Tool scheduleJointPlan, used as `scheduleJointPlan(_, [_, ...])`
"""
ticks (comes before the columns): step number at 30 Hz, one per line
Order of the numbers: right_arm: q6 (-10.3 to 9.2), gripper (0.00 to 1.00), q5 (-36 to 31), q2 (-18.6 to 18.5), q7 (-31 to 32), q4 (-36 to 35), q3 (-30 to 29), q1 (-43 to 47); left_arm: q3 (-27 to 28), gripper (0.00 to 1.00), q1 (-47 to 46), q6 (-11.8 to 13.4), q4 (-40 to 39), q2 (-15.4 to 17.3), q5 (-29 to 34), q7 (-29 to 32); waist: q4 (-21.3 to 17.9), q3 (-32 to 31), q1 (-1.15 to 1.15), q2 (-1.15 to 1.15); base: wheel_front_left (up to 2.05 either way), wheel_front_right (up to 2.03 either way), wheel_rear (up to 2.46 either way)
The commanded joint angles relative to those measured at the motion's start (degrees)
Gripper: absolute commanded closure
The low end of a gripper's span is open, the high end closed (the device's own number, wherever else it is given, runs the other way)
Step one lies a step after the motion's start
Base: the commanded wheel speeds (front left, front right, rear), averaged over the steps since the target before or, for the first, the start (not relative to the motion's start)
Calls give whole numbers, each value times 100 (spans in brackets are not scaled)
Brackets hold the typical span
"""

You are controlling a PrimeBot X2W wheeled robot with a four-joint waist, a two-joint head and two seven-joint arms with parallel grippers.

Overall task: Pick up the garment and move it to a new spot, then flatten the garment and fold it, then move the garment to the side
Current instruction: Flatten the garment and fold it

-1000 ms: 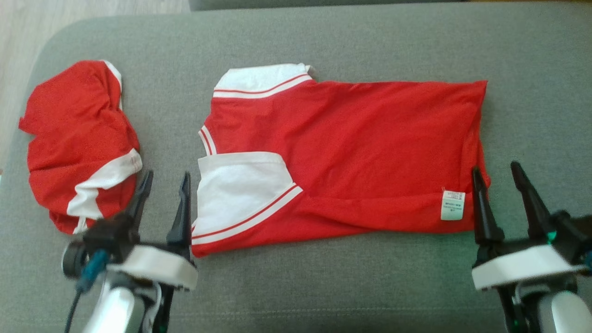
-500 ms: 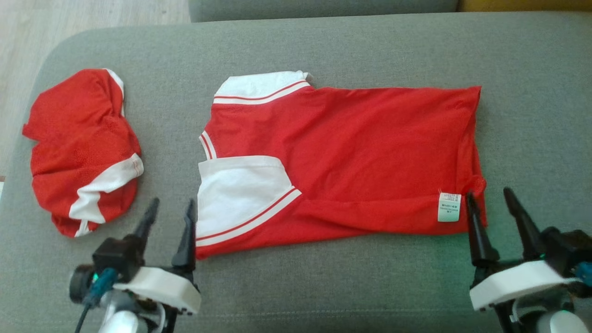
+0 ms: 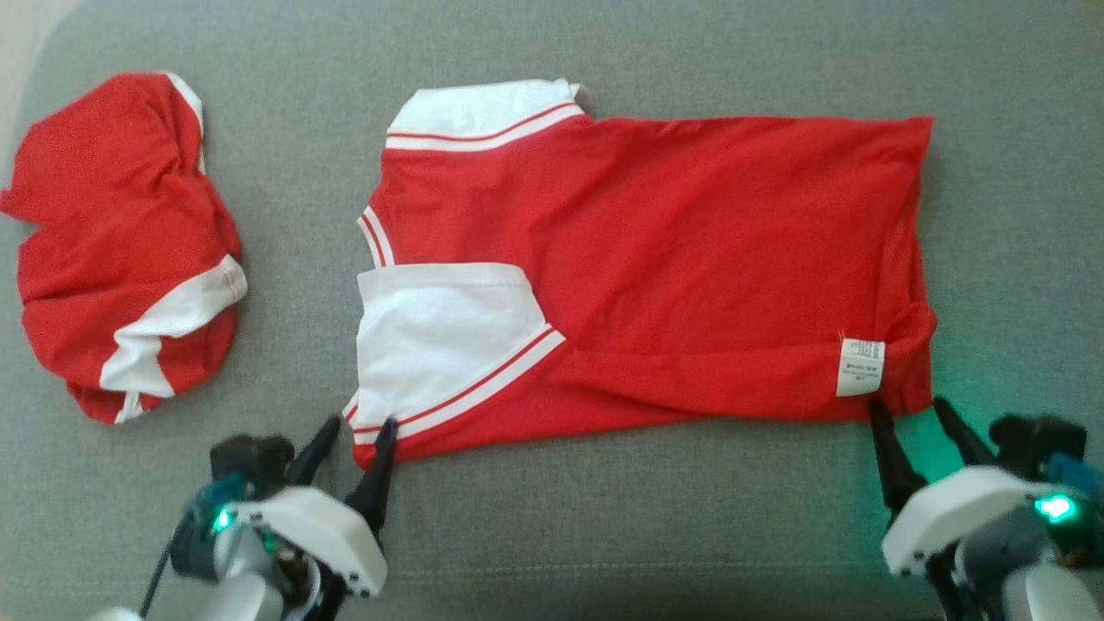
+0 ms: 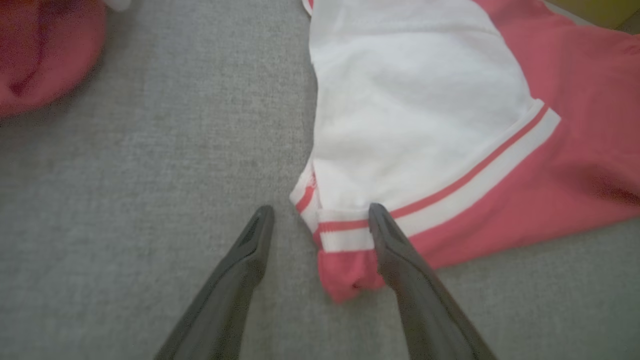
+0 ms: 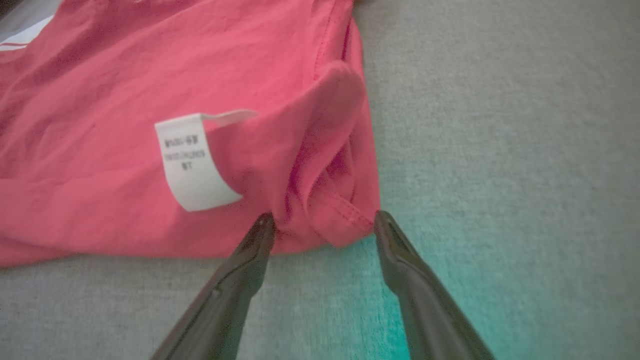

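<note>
Straddling the garment's [image 3: 655,259] near sleeve corner, the left gripper [image 3: 360,423] stands spread wide, gripping nothing; the right gripper [image 3: 907,404], equally wide, straddles its near hem corner. Beyond them the garment lies flat on the grey cushion [image 3: 604,526].

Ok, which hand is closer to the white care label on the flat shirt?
Right. The right hand is open just beside the care label, at the shirt hem corner; the left hand is across at the sleeve corner.
</note>
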Motion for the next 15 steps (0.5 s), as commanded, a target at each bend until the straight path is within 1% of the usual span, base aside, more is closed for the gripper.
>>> scheduleJointPlan(1, [43, 0, -9, -29, 6, -159, 76, -222, 162, 0, -232, -21, -43, 45, -31, 43, 15, 68, 0, 0, 0, 0, 0])
scheduleJointPlan(8, [43, 0, 71, 12, 315, 173, -93, -576, 11, 0, -488, -257, 244, 49, -165, 414, 43, 198, 0, 0, 0, 0, 0])
scheduleJointPlan(9, [43, 14, 126, 21, 352, 205, -117, -614, -12, 23, -513, -287, 258, 51, -173, 445, 47, 204, 0, 0, 0, 0, 0])
scheduleJointPlan(10, [43, 54, 143, 27, 409, 240, -146, -638, -32, 86, -537, -300, 268, 61, -161, 452, 51, 209, 0, 0, 0, 0, 0])
scheduleJointPlan(11, [43, 88, 177, 32, 457, 258, -173, -654, -40, 100, -554, -301, 274, 66, -149, 437, 55, 210, 0, 0, 0, 0, 0])
scheduleJointPlan(12, [43, 100, 209, 37, 478, 250, -193, -658, -44, 100, -573, -298, 262, 74, -127, 395, 62, 206, 0, 0, 0, 0, 0])
scheduleJointPlan(15, [43, 100, 304, 47, 507, 167, -232, -584, -7, 100, -585, -227, 164, 108, -63, 220, 75, 166, 0, 0, 0, 0, 0])
